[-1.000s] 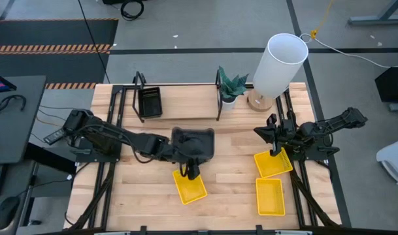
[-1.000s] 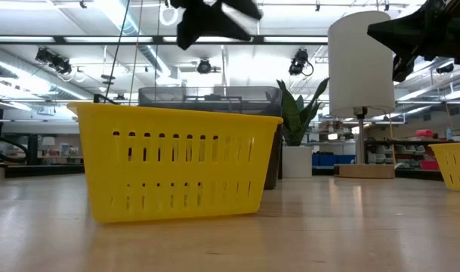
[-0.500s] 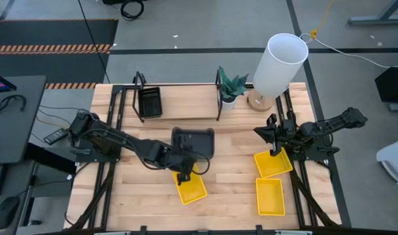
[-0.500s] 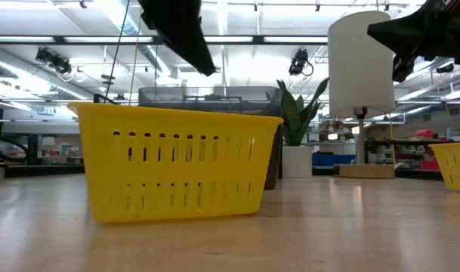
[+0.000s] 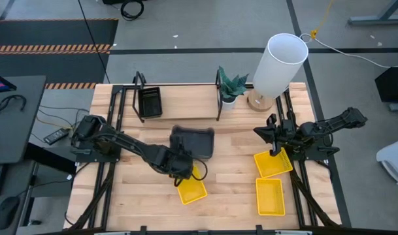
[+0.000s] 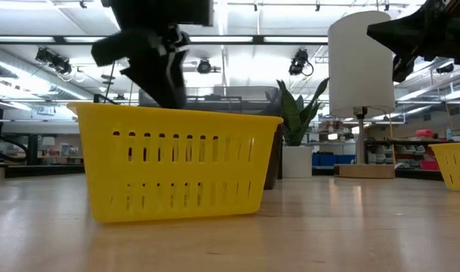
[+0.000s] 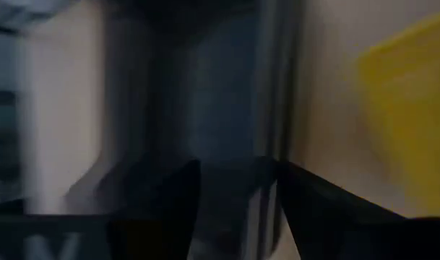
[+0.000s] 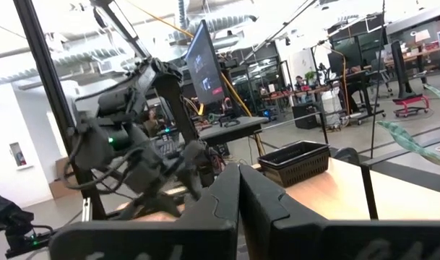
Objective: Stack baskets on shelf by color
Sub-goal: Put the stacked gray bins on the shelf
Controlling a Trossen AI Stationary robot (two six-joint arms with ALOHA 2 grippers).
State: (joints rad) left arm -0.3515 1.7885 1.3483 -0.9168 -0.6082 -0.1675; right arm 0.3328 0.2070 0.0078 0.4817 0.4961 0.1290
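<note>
**Left gripper above the dark grey basket's edge**

Left gripper [image 5: 183, 172] above the dark grey basket's edge, by the near-centre bright yellow slotted plastic basket [image 5: 191, 188] — fingers blurred, part open. Behind it, a dark grey rounded plastic basket [image 5: 193, 141]. Right gripper [image 5: 274, 151] pinched shut, empty, poised over the edge of a second yellow basket [image 5: 272, 163]; a third yellow basket [image 5: 270, 196] close by. On the light-wood, black-framed shelf [image 5: 185, 101] — a black perforated basket [image 5: 149, 102].

No text, label, brand, number or sign can be read on anything in these views
</note>
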